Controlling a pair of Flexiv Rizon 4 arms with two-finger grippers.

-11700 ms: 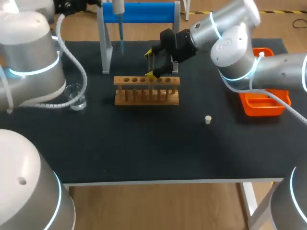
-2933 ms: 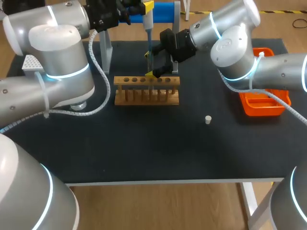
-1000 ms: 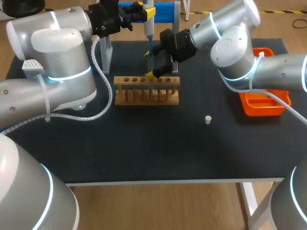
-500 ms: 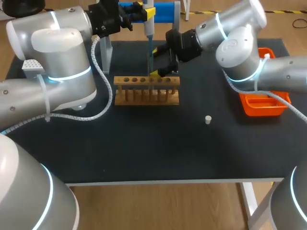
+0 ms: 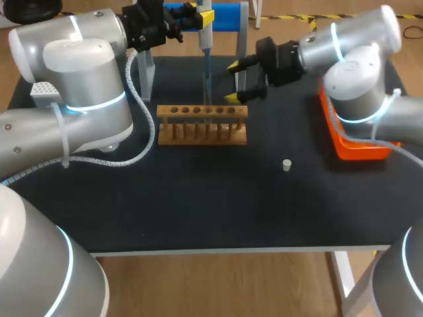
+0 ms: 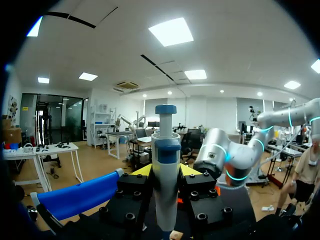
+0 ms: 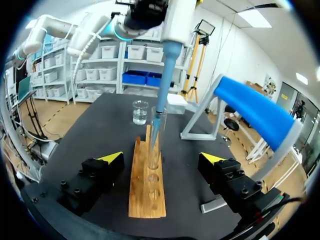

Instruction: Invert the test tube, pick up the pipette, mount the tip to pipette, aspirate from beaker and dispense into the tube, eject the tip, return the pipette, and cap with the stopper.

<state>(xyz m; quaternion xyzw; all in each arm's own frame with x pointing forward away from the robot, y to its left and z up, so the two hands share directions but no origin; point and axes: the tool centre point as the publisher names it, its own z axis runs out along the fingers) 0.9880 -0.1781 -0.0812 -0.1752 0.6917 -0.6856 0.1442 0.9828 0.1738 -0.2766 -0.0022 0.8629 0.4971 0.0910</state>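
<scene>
- The left arm lay across the back left of the bench (image 5: 198, 198), its big grey joint above the corner where the beaker (image 7: 140, 112) stood, and its wrist up by the blue bar of the stand (image 5: 225, 14).
- The left gripper (image 6: 165, 172) was closed on the pipette (image 6: 165, 150), one yellow-tipped finger on either side of its white body, and held it upright with the blue plunger on top.
- From that grip, the pipette's blue shaft hung straight down over the wooden rack (image 5: 202, 124). The pipette tip (image 7: 155, 131) was well down inside the test tube (image 7: 153, 155).
- The test tube stood upright in one of the rack's middle holes, mouth up.
- The right arm entered from the right, its forearm level above the back of the bench and its wrist pointing leftward at the rack.
- The right gripper (image 5: 232, 82) was open and held nothing. Its fingers stood wide apart, just beyond the right end of the rack.
- In the right wrist view the rack ran away between the two yellow tips, touching neither.
- The stopper (image 5: 287, 165) sat alone on the bench, to the front right of the rack and well apart from it.
- An orange tray (image 5: 360, 148) lay at the right edge, under the right arm.
</scene>
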